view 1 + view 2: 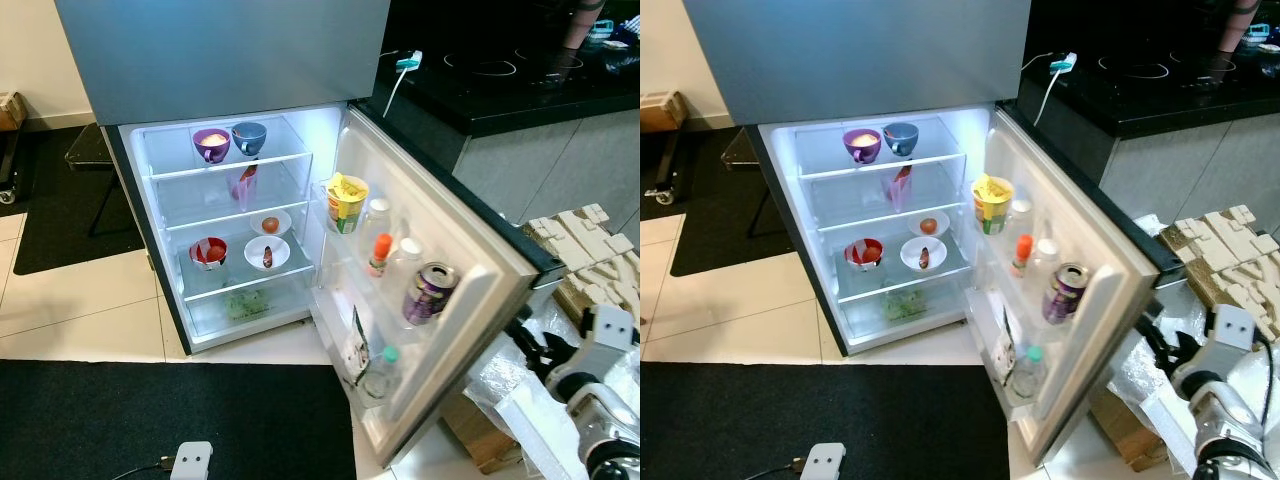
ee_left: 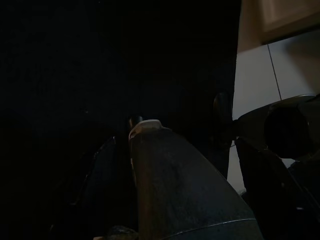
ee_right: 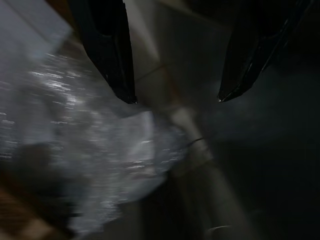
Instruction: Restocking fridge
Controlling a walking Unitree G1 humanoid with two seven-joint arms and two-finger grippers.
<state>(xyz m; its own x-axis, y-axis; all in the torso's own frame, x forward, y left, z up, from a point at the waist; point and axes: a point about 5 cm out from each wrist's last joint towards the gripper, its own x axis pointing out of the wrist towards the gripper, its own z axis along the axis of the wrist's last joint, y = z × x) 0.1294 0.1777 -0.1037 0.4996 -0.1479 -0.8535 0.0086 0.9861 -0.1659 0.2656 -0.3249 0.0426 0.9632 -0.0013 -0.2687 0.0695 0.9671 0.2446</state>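
A: How far along is the restocking?

B: By my reading, well underway. The fridge [image 1: 130, 160] stands with its door [image 1: 480, 300] swung wide, and both are already loaded. On the top shelf sit a purple cup [image 1: 211, 145] and a blue cup [image 1: 249, 137], side by side near the front edge. Lower down, a white bowl with a tomato [image 1: 271, 223], another white bowl [image 1: 267, 254] and a red bowl [image 1: 208, 252]; greens [image 1: 246, 303] lie in the bottom drawer.

A: And the door?

B: A yellow noodle cup [image 1: 346, 203] at the inner end of the upper door shelf, then clear bottles, an orange-capped bottle [image 1: 380, 253] and a purple drink can [image 1: 431, 292] towards the outer edge. A green-capped bottle [image 1: 379, 373] stands in the lowest door shelf.

A: What is left?

B: I judge closing up, or fetching more; nothing is carried now that I can make out.

A: The grippers?

B: The right gripper [image 3: 172, 97] is spread wide and holds nothing, hovering just outside the door's outer edge over crinkled clear plastic wrap [image 3: 85, 150]. The left gripper [image 2: 175, 150] hangs in the dark above the black mat; its fingers I cannot tell.
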